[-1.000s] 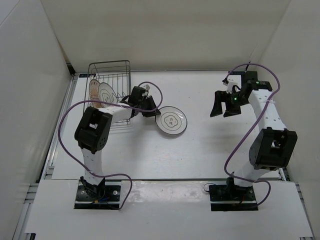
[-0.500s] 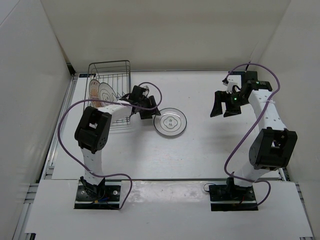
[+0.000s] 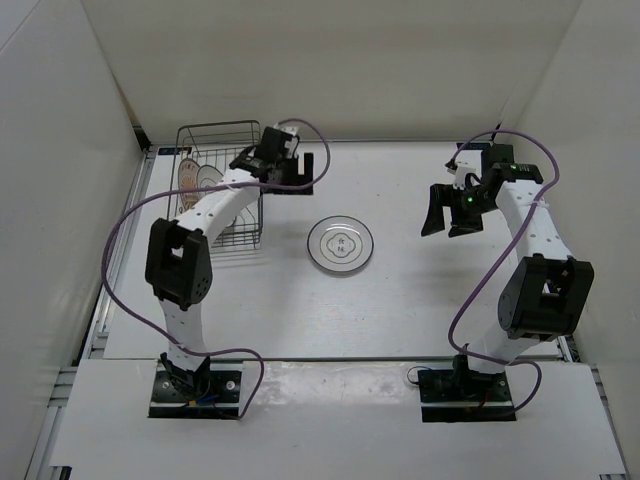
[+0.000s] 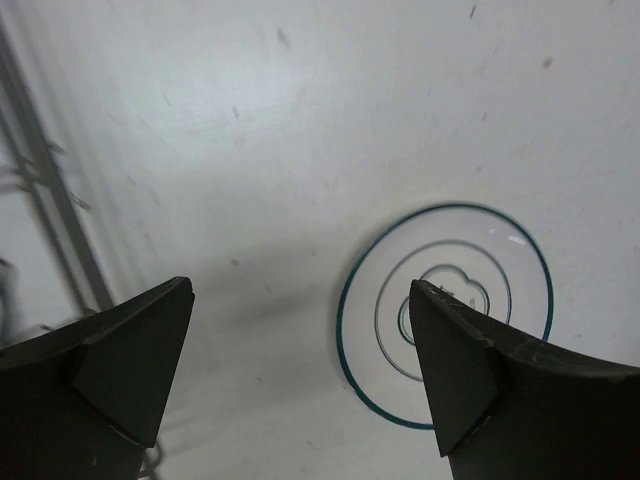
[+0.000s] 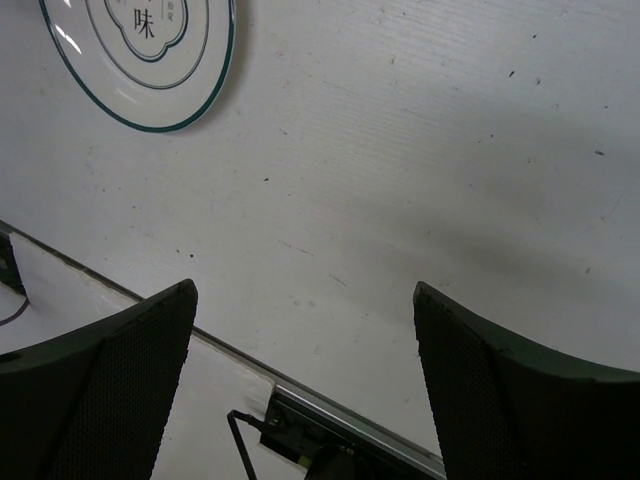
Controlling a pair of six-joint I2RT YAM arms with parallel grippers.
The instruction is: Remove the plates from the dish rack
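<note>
One white plate with grey rings (image 3: 341, 244) lies flat on the table, right of the dish rack (image 3: 222, 183); it also shows in the left wrist view as the plate (image 4: 455, 268) and in the right wrist view as the plate (image 5: 140, 45). Two plates stand upright in the rack: an orange-brown one (image 3: 186, 175) and a white one (image 3: 208, 181). My left gripper (image 3: 304, 172) hangs open by the rack's far right corner, above and apart from the lying plate, with nothing between its fingers (image 4: 300, 286). My right gripper (image 3: 447, 221) is open and empty (image 5: 303, 288) over the right of the table.
White walls close in the table at the back and on both sides. A metal rail (image 3: 122, 245) runs along the left edge beside the rack. Purple cables (image 3: 300, 130) loop off both arms. The table's near edge strip (image 5: 360, 425) shows low in the right wrist view.
The left gripper opened and let go of the white plate, which now lies flat on the table. That gripper then drew back and up toward the rack's far right corner. The right arm stayed put.
</note>
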